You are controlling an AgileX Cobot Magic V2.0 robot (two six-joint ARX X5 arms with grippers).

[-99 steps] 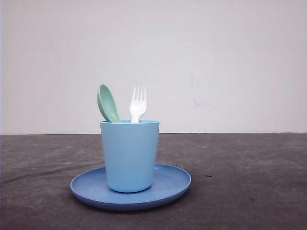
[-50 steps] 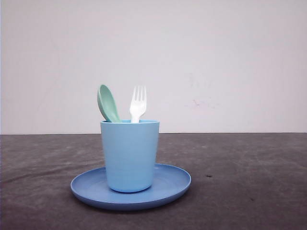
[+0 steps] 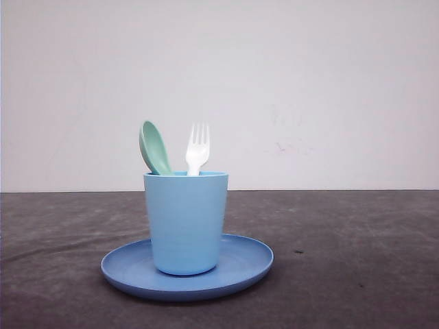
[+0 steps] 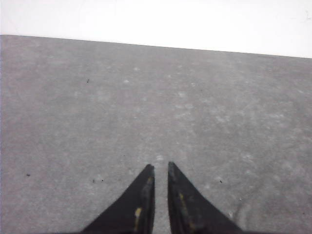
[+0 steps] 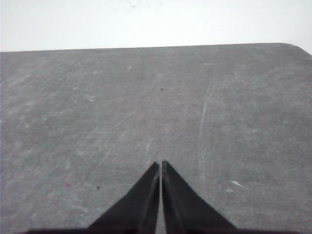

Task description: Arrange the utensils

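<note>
Spoon (image 3: pixel 153 147): green, stands in the cup (image 3: pixel 186 221), bowl end up, leaning to the left side.
Fork (image 3: pixel 197 149): white, stands in the cup just beside the spoon, prongs up, nearly straight.
Cup: blue, upright on the blue plate (image 3: pixel 247 264), a bit left of the bench (image 3: pixel 357 260) middle.
Long way: both handles run up and down, so a grab would have to come from above.
Left fingers (image 4: pixel 160 169): nearly closed with a thin slit, holding nothing, low over bare bench.
Right fingers (image 5: pixel 160 165): tips together, holding nothing, low over bare bench.
Nearer arm: cannot tell; neither wrist view has the cup in it.
Stage: utensils sit tidy in the cup. This fits a finished job, or a start where they get taken out and laid down.
</note>
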